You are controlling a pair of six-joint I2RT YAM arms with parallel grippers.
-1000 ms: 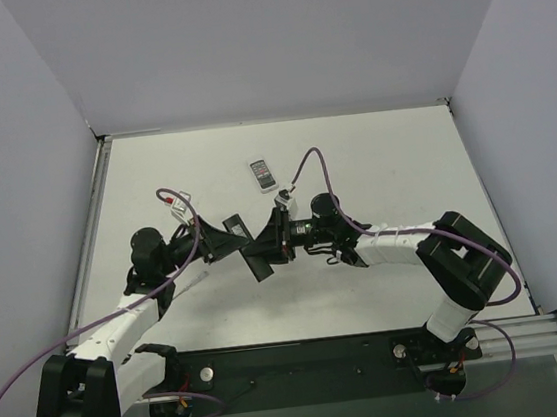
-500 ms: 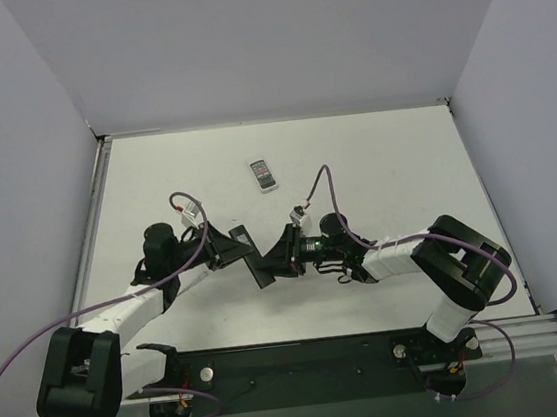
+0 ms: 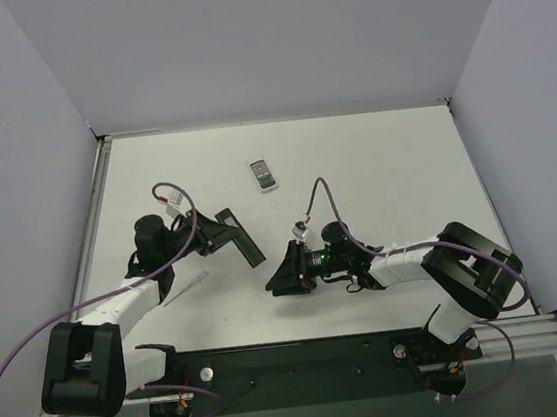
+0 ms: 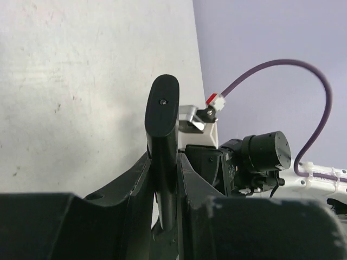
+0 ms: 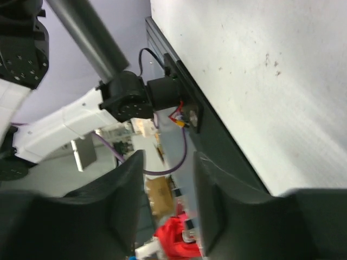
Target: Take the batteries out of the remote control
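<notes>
**A:** From overhead, where is the remote control sitting?

**B:** The left gripper [image 3: 227, 232] is clamping the remote control [image 3: 249, 248] across its width. It is holding it over the left half of the tabletop [image 3: 405, 174], roughly midway between the far and near edges. The bar is slanting, and its free end is pointing toward the near right corner.

**A:** And the other claw?

**B:** The right gripper [image 3: 277, 281] is hovering closer to the near edge, about midway along it. It is facing left, near that free end but apart from it. A small white remote [image 3: 264, 174] is lying toward the far edge.

**A:** What is the left wrist camera showing?

**B:** The remote control [image 4: 161, 119] is standing up out of the left gripper [image 4: 164, 168], with both fingers [image 4: 138, 184] pressing on its sides. Bare tabletop [image 4: 81, 81] is lying behind its rounded end. The right arm [image 4: 260, 154] and its purple cable [image 4: 303, 76] are showing beyond it.

**A:** And the right wrist camera?

**B:** The right gripper [image 5: 169, 157] is holding its fingers [image 5: 127, 189] a narrow gap apart, and the background is showing through. It is looking past the near-edge rail [image 5: 219, 138] at the left arm [image 5: 65, 127]. A red blur [image 5: 174, 241] is showing low in that gap. I cannot tell whether it is one of the batteries or something beyond the table.
</notes>
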